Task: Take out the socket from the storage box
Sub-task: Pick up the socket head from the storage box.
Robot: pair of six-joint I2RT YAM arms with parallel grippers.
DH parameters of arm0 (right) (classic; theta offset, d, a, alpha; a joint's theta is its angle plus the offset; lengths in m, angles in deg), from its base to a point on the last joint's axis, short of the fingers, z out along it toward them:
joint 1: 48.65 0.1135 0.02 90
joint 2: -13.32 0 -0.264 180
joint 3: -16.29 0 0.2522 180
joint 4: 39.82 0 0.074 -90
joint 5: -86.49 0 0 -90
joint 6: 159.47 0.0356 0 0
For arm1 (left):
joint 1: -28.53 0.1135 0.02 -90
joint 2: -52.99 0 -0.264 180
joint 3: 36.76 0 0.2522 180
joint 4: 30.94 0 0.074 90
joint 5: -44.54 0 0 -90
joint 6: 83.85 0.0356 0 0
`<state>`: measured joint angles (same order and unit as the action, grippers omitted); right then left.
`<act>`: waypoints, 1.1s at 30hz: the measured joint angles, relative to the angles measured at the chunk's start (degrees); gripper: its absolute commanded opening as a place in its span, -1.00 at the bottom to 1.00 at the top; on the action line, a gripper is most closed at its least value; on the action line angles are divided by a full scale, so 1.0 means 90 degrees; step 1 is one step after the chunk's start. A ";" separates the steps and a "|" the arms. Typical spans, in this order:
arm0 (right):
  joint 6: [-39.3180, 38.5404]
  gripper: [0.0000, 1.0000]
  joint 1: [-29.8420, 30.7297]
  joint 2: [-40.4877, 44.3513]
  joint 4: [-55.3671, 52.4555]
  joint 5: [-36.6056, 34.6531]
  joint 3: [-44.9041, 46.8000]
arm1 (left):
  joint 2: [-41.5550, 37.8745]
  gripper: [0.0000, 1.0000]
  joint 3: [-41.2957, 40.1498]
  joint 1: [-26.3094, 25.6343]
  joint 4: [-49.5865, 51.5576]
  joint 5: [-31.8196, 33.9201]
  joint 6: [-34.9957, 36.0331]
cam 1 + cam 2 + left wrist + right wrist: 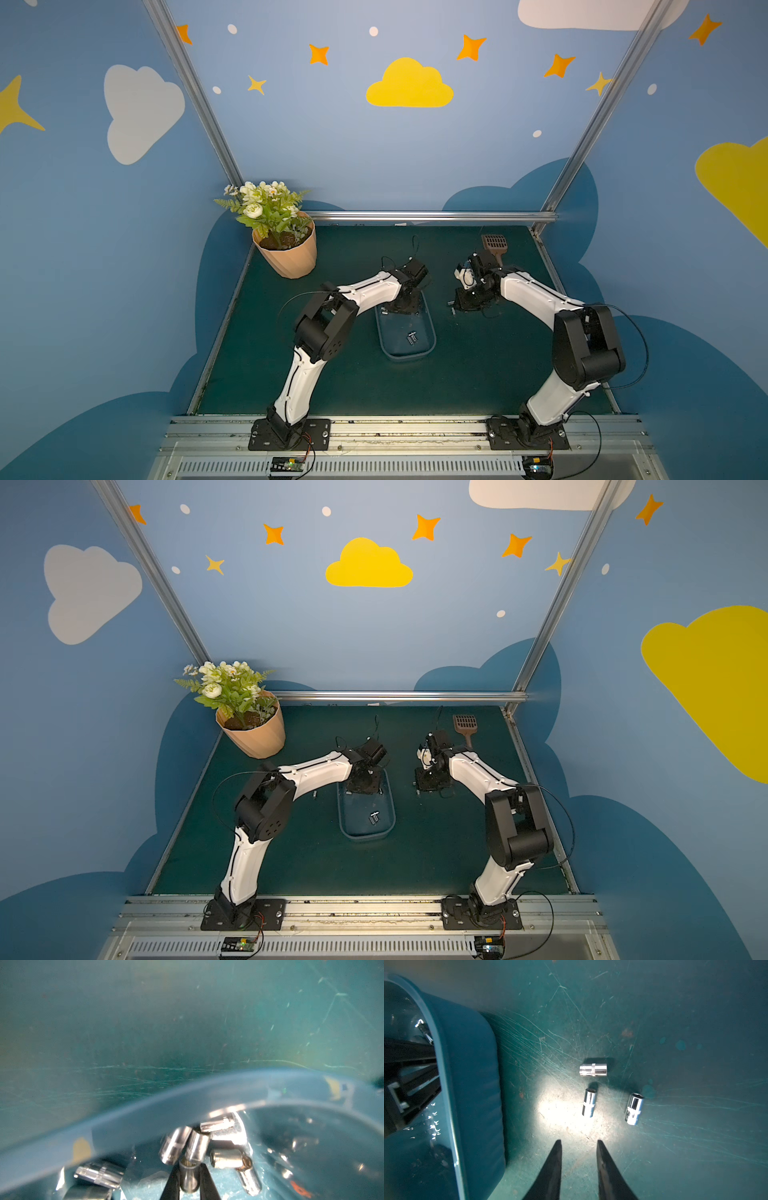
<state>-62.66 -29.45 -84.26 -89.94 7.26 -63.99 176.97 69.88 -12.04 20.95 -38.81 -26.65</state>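
The storage box [405,355], a see-through bluish tub, lies mid-table in both top views [365,835]. My left gripper [189,1165] reaches into its far end and is shut on a small chrome socket [188,1177], which stands between the black fingers. Several more sockets [226,1158] crowd against the box wall [145,1113] just beyond it. A few others [412,337] lie nearer the box's front. My right gripper [579,1140] hangs open over the green mat to the right of the box [471,1084], with nothing between its fingers. In front of it, three sockets [589,1102] lie on the mat.
A peach flowerpot [286,253] with white flowers stands at the back left. A brown slotted scoop [493,245] lies at the back right, behind my right arm. Metal rails edge the mat.
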 measured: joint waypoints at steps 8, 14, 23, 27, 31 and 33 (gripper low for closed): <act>0.0000 -0.41 0.0000 0.0000 -0.0002 -0.0002 0.0000 | -0.0083 -0.73 -0.0061 0.0000 0.0015 0.0049 0.0044; -0.0002 -0.41 0.0000 0.0000 -0.0007 -0.0022 0.0000 | -0.0505 -0.73 -0.0175 -0.0007 0.0194 0.0170 0.0124; -0.0002 -0.41 0.0000 0.0000 -0.0012 -0.0022 0.0000 | -0.2011 -0.69 -0.0403 0.0000 0.0248 0.0614 0.0168; 0.0000 -0.41 0.0002 0.0000 -0.0012 -0.0022 0.0000 | -0.2540 -0.68 -0.0724 0.0112 0.0265 0.0826 0.0168; 0.0000 -0.42 0.0002 0.0000 -0.0012 -0.0022 0.0000 | -0.2824 -0.68 -0.1219 0.0425 0.0284 0.0974 0.0163; 0.0000 -0.42 0.0002 0.0000 -0.0012 -0.0022 0.0000 | -0.2890 -0.68 -0.1462 0.0595 0.0291 0.1005 0.0158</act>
<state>-62.66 -29.42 -84.26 -90.05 7.06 -63.99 150.96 56.72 -6.69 23.58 -29.76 -25.23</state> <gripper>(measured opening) 0.293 0.159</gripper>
